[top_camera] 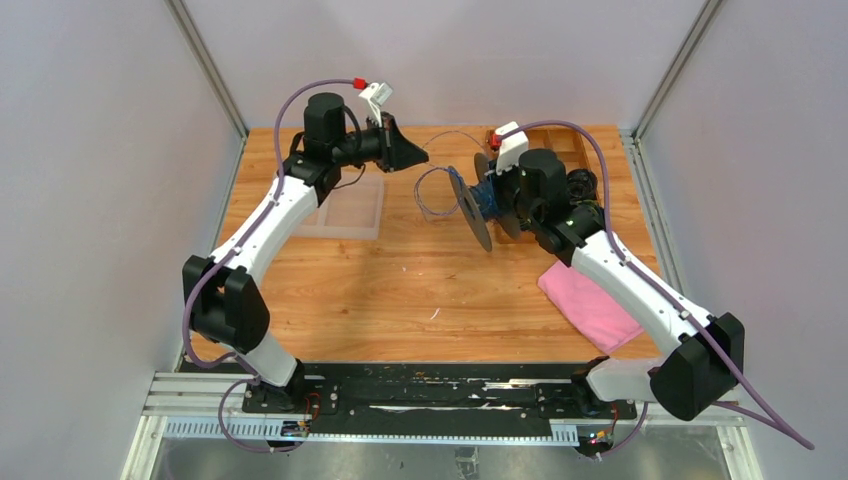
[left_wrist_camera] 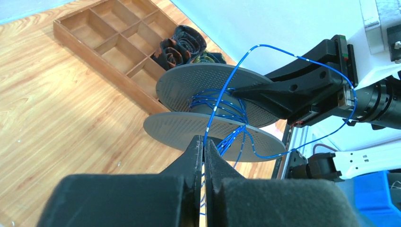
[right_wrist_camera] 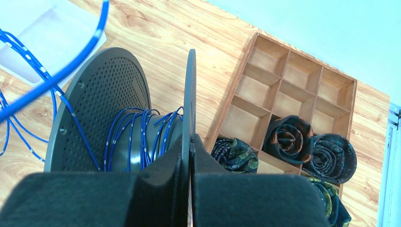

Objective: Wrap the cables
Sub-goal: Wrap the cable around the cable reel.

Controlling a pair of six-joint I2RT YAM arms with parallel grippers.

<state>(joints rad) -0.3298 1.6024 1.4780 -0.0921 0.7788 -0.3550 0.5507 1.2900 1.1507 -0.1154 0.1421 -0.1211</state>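
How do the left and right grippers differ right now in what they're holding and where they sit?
The left gripper is shut on a thin strand of the blue cable; the right gripper is shut on the edge of one flange of the spool. The left gripper sits apart from the spool, with loose cable looping between; the right gripper is right at it. Both are closed and hold something.
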